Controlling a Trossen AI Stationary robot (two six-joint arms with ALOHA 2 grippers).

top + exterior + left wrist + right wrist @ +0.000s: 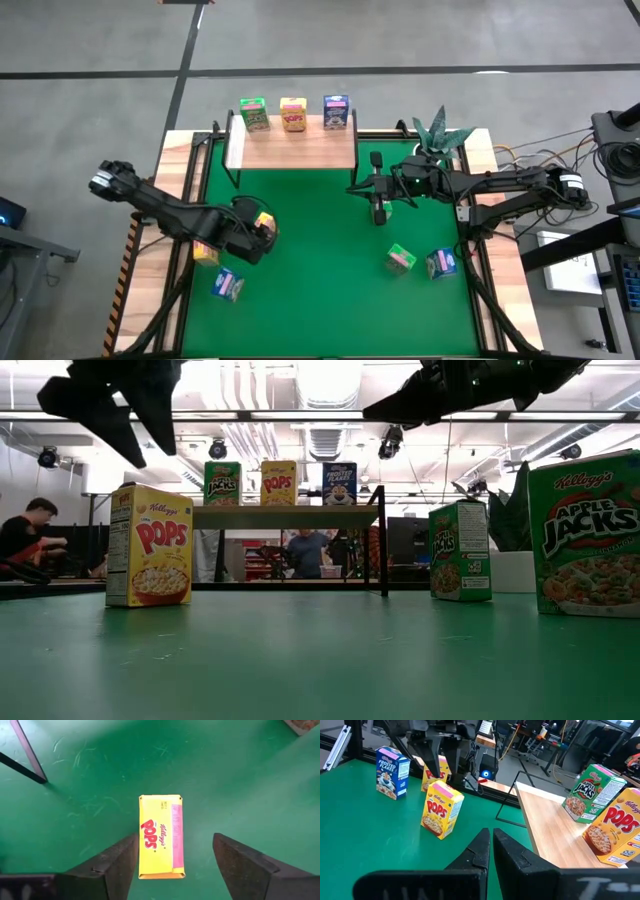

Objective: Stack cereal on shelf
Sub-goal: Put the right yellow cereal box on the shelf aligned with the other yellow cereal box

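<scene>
A yellow Pops cereal box [161, 836] stands upright on the green mat, its bottom on the mat. My left gripper [175, 865] hangs open just above it, one finger on either side of the box top and touching nothing; the right wrist view shows the box [441, 809] under those fingers. The shelf [292, 145] at the far middle carries a green [253, 113], a yellow [292, 113] and a blue box [336, 111] on its plank. My right gripper [491, 845] is shut and empty, held level in the air near the shelf's right end [380, 208].
Another yellow box [205, 253] and a blue one [228, 286] stand near the left arm. A green box [401, 259] and a further box [441, 263] stand at the near right. A plant [440, 135] is by the shelf's right end. The mat's middle [320, 260] is bare.
</scene>
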